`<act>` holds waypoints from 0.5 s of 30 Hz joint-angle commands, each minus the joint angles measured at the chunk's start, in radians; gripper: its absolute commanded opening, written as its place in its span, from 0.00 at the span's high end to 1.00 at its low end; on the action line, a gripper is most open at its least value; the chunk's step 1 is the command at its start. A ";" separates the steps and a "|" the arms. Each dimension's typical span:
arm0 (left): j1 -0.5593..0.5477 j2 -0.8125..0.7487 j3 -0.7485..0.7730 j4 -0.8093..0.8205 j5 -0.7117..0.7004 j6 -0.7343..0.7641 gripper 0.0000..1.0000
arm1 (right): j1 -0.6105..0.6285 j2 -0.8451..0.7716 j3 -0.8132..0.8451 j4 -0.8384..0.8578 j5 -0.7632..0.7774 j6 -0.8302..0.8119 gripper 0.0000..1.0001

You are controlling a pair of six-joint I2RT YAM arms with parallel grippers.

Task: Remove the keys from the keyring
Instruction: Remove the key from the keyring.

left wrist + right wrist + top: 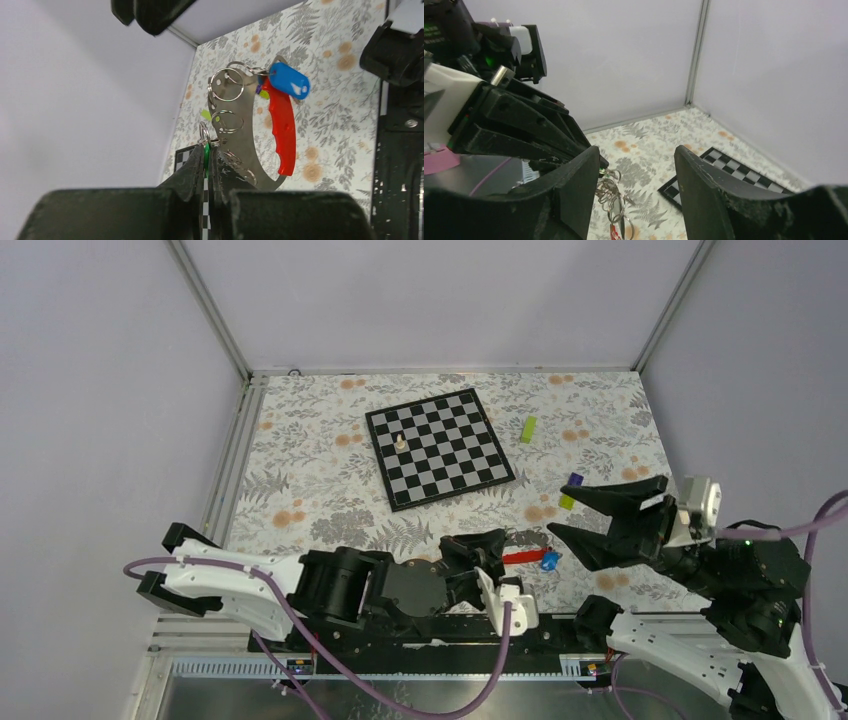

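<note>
Nearest us, the left claw (207,156) is clenched on the green key (206,161), its head pinched between the black fingertips. From that key the keyring (226,85) runs away from the claw as a cluster of thin silver loops. It ends in a grey metal piece with a red handle (283,127) and the blue key (289,80), threaded on beside the handle's top.

Only this wrist view shows the loops singly. From overhead we make out mainly the red handle and the blue head, right of the left claw near the front edge of the surface (300,470). We cannot tell whether the bundle touches the surface.

The right claw (565,510) is released, jaws wide, just right of the blue key and apart from it. Its own camera sees the loops low between its fingers. Beside its far finger lies a purple-and-yellow block (573,481).

Farther back sit the chessboard (440,447), carrying one pale piece (400,441), and a lime block (528,429). Open floral cloth lies left of the board.
</note>
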 commanded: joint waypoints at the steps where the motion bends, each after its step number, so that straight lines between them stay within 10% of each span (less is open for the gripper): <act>1: 0.004 -0.065 0.057 0.024 0.060 -0.114 1.00 | 0.004 0.074 0.054 -0.114 0.052 0.139 0.35; 15: 0.005 -0.057 0.097 -0.074 0.149 -0.146 1.00 | 0.004 0.124 -0.025 -0.087 -0.106 0.074 0.18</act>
